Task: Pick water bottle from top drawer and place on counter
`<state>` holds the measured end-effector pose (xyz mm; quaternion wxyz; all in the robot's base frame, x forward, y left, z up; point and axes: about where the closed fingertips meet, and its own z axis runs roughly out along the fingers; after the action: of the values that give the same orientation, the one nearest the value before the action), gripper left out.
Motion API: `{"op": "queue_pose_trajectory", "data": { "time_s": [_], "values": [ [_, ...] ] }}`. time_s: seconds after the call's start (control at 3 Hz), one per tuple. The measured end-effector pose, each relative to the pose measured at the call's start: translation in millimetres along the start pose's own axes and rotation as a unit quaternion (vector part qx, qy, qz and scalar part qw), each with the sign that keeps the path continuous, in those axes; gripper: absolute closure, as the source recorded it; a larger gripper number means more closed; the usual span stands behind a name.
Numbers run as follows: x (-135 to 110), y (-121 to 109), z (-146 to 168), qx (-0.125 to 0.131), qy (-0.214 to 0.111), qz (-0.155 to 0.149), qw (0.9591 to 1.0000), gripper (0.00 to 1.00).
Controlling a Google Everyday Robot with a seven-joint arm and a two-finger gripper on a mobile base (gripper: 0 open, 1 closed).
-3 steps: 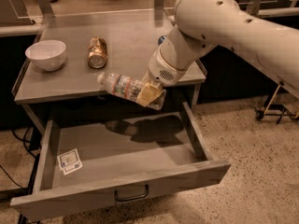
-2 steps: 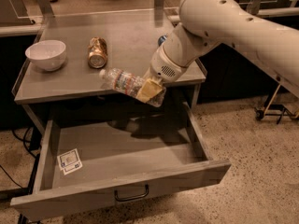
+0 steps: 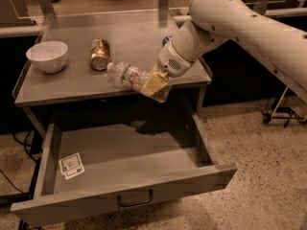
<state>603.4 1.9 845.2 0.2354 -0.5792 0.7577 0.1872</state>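
My gripper [image 3: 154,86] is shut on the water bottle [image 3: 128,76], a clear ribbed bottle with a red-green-white label. It holds the bottle sideways, cap end pointing left, just above the front edge of the counter [image 3: 134,35]. The top drawer [image 3: 129,152] stands pulled open below, with a black pull handle [image 3: 135,200] and a white square-marked card [image 3: 71,165] at its left. The drawer holds nothing else that I can see. My white arm reaches in from the upper right.
A gold can [image 3: 100,54] lies on the counter just left of the bottle's cap. A white bowl [image 3: 47,56] stands at the counter's left. A blue object [image 3: 166,40] peeks out behind my wrist. A cart base [image 3: 280,113] stands on the floor at right.
My gripper has moved the water bottle a little way back at the counter's front edge. The bottle's cap now sits closer to the gold can.
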Motion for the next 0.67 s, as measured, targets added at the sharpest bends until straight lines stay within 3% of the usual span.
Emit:
{"op": "queue_pose_trajectory", "data": {
  "time_s": [0.33, 0.67],
  "values": [
    [-1.9, -8.4, 0.2, -0.011, 0.001, 0.0, 0.9999, 1.0],
    [-9.7, -6.0, -9.9, -0.05, -0.017, -0.021, 0.9984, 1.0]
  ]
}}
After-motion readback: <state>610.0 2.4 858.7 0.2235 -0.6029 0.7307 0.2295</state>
